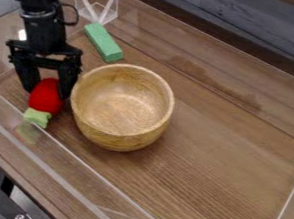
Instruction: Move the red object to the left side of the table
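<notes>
The red object (47, 96), a small red toy with a light green stem end (36, 117), lies on the dark wood table (229, 122) at its left side, just left of the wooden bowl. My gripper (44, 85) points straight down over it and is open. Its black fingers (19, 74) stand on either side of the toy's upper end, apart from it. The toy rests on the tabletop with its stem toward the front acrylic wall.
A wooden bowl (122, 106) sits mid-table, close to the toy's right. A green rectangular block (103, 43) lies behind the gripper. Clear acrylic walls (125, 202) edge the table, the front one close to the toy's stem.
</notes>
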Controlling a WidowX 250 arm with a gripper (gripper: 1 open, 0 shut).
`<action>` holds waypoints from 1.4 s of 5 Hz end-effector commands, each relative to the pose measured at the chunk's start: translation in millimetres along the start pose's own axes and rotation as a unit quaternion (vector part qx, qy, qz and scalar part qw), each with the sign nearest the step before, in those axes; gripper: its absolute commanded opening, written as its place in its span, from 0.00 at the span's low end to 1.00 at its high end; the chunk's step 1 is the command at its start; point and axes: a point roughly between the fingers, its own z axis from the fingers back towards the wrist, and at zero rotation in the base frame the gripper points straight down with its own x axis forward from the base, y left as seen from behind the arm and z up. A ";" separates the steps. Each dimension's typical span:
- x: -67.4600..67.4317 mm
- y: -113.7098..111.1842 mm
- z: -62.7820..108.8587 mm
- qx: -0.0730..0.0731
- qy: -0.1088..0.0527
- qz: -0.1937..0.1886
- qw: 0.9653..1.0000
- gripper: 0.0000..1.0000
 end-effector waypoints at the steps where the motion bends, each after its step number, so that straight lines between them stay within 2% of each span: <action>1: 11.9 -4.4 14.7 0.004 -0.024 0.014 1.000 1.00; 2: 16.3 -12.7 17.6 0.001 -0.025 0.030 0.999 1.00; 4: 37.2 2.0 28.6 0.004 -0.017 -0.031 0.999 1.00; 6: 49.9 -11.8 42.0 -0.006 -0.021 -0.038 0.999 1.00; 7: 51.2 -27.0 44.6 -0.008 -0.019 -0.062 0.998 1.00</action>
